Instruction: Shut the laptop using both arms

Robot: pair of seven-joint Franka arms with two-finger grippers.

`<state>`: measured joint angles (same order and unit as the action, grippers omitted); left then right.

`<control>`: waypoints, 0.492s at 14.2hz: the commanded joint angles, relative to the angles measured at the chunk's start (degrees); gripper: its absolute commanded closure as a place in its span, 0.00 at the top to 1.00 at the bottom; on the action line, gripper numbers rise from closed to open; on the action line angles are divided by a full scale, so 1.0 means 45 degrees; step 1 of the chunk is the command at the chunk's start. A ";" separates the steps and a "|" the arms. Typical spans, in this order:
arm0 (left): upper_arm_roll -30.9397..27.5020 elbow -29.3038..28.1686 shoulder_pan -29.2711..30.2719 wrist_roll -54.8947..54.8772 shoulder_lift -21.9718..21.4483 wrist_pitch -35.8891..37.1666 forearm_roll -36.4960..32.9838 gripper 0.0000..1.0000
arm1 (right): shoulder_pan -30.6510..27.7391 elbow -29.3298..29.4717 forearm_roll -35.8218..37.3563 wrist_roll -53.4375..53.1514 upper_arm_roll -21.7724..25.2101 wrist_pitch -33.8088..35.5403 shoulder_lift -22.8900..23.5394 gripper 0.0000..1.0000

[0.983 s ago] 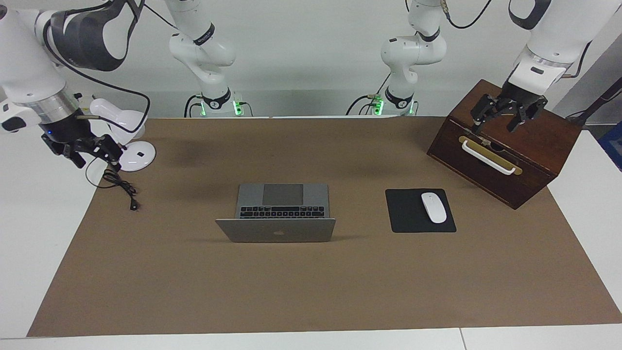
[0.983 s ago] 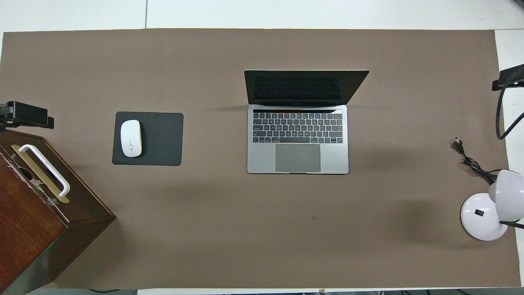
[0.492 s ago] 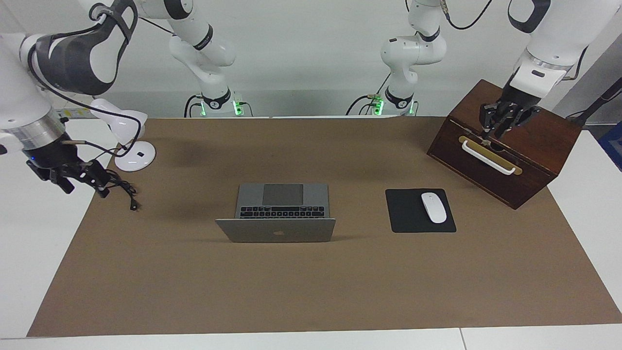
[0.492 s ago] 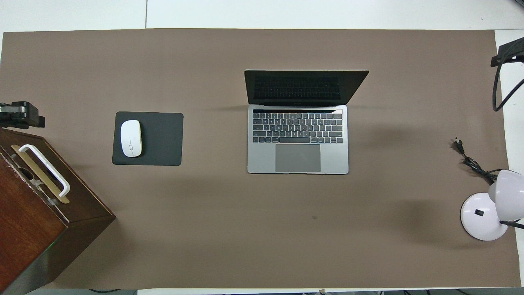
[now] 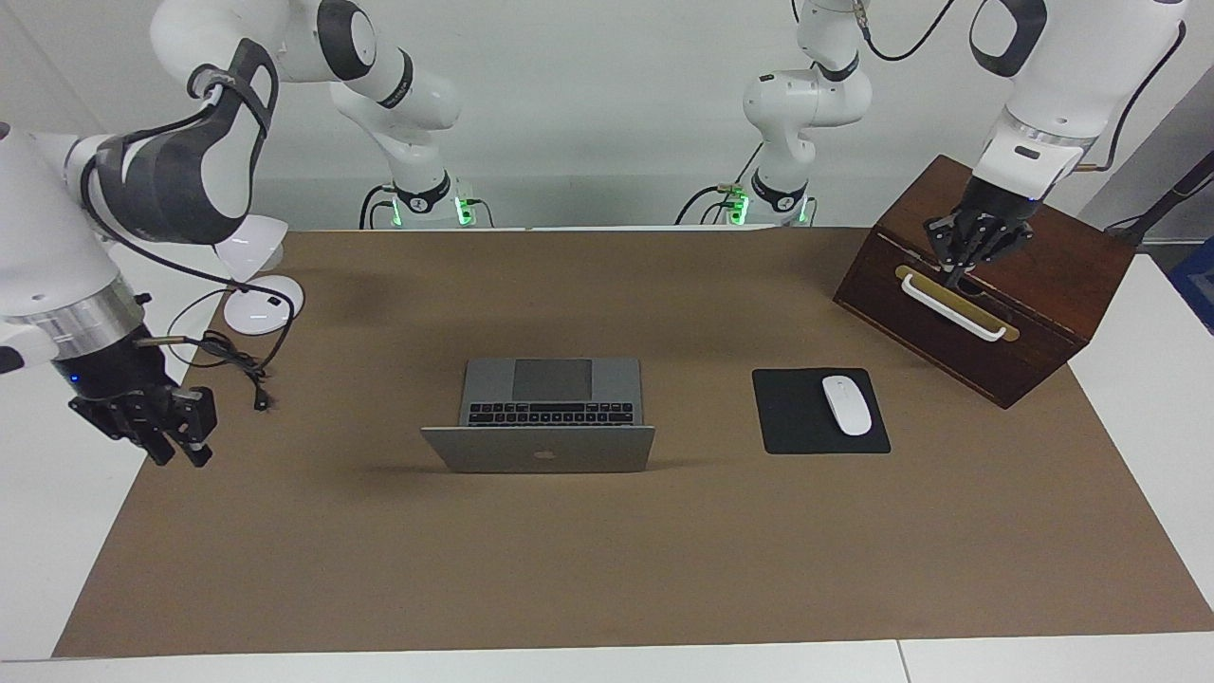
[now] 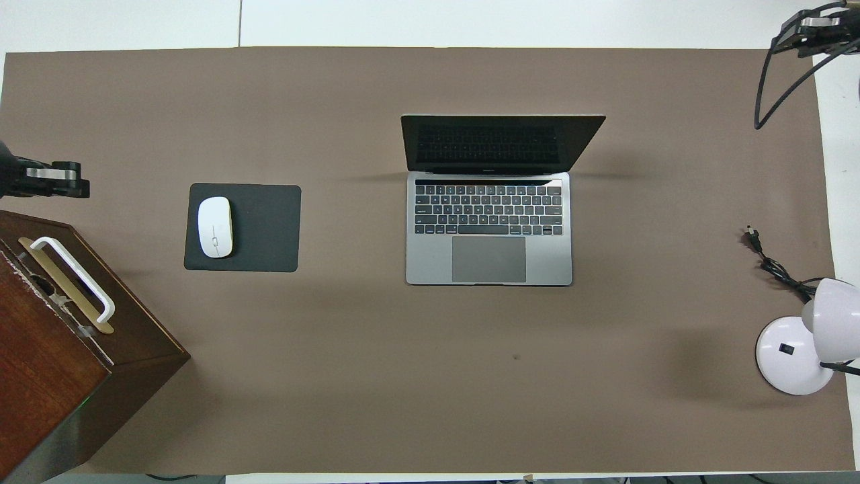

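On the brown mat (image 5: 607,569), in its middle part, these things show:
Laptop: the laptop (image 5: 550,414) (image 6: 489,202) stands open, lid up, keyboard toward the robots, lid's back with the logo away from them.
Box: a wooden box (image 5: 986,275) (image 6: 60,349) with a white handle stands closed, toward the left arm's end of the table from the laptop, nearer to the robots; its inside is not visible.
Mousepad: a black mousepad (image 5: 792,417) (image 6: 265,227) lies between the laptop and the box, with a white mouse (image 5: 846,405) (image 6: 215,226) on it.
Lamp: a white lamp (image 5: 256,285) (image 6: 803,346) and its cable (image 5: 242,370) are toward the right arm's end from the laptop.
Open room: bare mat lies all around the laptop.
Left gripper: the left gripper (image 5: 963,256) (image 6: 64,181) is over the box's handle edge, well apart from the laptop, pointing down, fingers close together.
Right gripper: the right gripper (image 5: 175,446) is over the mat's edge at the right arm's end, well apart from the laptop, pointing down; I cannot tell its fingers.
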<state>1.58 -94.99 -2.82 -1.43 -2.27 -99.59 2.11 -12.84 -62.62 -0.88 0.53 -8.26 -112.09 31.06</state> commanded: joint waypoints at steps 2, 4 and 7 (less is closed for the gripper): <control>-0.0117 -0.2049 -0.1010 -0.0405 -0.1055 -0.1808 0.0661 0.00 | 0.0547 0.1375 -0.0019 -0.0098 -0.0235 -0.0636 0.1066 0.00; -0.0117 -0.3570 -0.1557 -0.0386 -0.1699 -0.3485 0.0955 0.00 | 0.0994 0.1376 0.0098 -0.0390 -0.0215 -0.0833 0.1087 0.00; -0.0117 -0.5818 -0.2417 -0.0327 -0.2637 -0.5831 0.1210 0.00 | 0.1952 0.1357 0.0584 -0.1131 0.0058 -0.0853 0.1087 0.00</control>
<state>1.88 -111.94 -11.13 -1.94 -8.44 -118.97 6.31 -6.21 -58.51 -0.58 -1.85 -8.56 -115.66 34.63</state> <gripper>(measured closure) 0.991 0.991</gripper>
